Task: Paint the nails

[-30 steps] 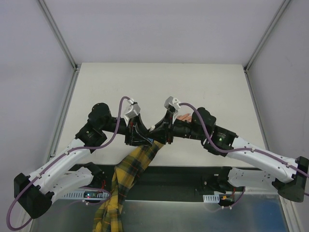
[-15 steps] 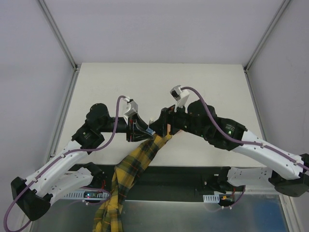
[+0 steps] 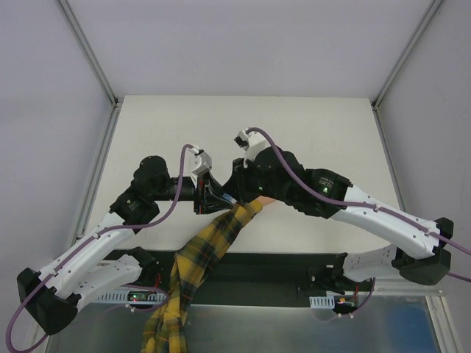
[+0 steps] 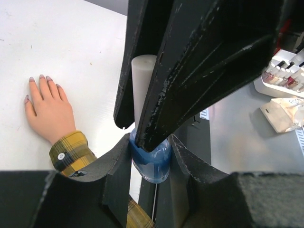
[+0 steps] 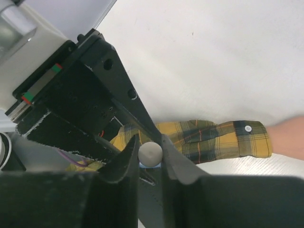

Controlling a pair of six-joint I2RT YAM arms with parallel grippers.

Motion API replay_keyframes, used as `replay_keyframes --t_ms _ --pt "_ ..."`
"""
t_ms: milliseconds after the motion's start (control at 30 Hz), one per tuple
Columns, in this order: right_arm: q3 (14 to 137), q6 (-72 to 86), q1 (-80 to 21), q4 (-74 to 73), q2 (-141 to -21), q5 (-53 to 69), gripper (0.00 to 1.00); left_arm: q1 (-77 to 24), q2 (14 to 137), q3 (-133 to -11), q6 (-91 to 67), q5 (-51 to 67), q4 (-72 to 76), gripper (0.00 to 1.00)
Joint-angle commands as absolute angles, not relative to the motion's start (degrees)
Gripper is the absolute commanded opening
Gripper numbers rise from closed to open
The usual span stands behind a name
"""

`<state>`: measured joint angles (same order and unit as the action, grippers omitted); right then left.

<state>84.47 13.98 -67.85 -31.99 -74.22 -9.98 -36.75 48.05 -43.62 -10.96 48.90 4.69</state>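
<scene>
The left tool clamps the blue polish bottle while the right tool pinches its white cap just past the left tool's tips, likely twisting the cap to unscrew it; the next move calls for more twisting of the cap, then reaching the nails, which lie flat on the desk, well off to the tools' side.

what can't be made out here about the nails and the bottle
- left wrist: nails on the hand too small to tell which are painted; bottle sides covered by the left gripper clamping it
- top external: hand almost wholly hidden under the right arm
- right wrist: hand's fingers beyond the right edge; cap in the right gripper hides most of the bottle
</scene>
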Motion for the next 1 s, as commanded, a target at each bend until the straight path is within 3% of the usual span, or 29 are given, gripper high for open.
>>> replay_keyframes --t_ms 0,67,233,367,633,700,767,867,967 --pt "86.1 8.8 -68.1 -32.7 -73.2 -9.3 0.02 -36.8 48.0 -46.6 -9.8 53.3 6.2 0.00" --pt "85.1 4.5 -67.5 -31.1 -71.9 -7.1 0.01 -36.8 48.0 -46.8 -9.8 56.3 6.2 0.00" --pt "72.2 -9.7 -64.3 -15.7 -67.1 27.3 0.01 -36.8 49.3 -46.2 -17.6 75.4 16.4 0.00" --pt "66.7 -10.6 -58.1 -9.2 -65.6 39.8 0.01 -36.8 49.0 -44.7 -22.4 77.5 22.4 0.00" --pt "66.0 -6.2 -57.5 -7.4 -63.9 37.4 0.00 -36.8 49.6 -45.3 -20.2 76.2 19.8 0.00" --pt "66.3 -4.9 -57.5 -8.1 -63.6 34.6 0.12 -36.8 49.5 -45.4 -19.3 75.2 18.7 0.00" --pt "67.3 -2.1 -57.6 -10.0 -63.1 29.7 0.35 -36.8 49.4 -45.7 -17.9 74.0 15.8 0.00" --pt "70.5 3.5 -57.8 -17.7 -62.5 17.7 0.58 -36.8 49.6 -46.4 -15.2 70.3 12.8 0.00" --pt "74.4 7.5 -59.1 -24.9 -61.9 7.4 0.65 -36.8 49.7 -46.8 -13.2 65.5 9.9 0.00"
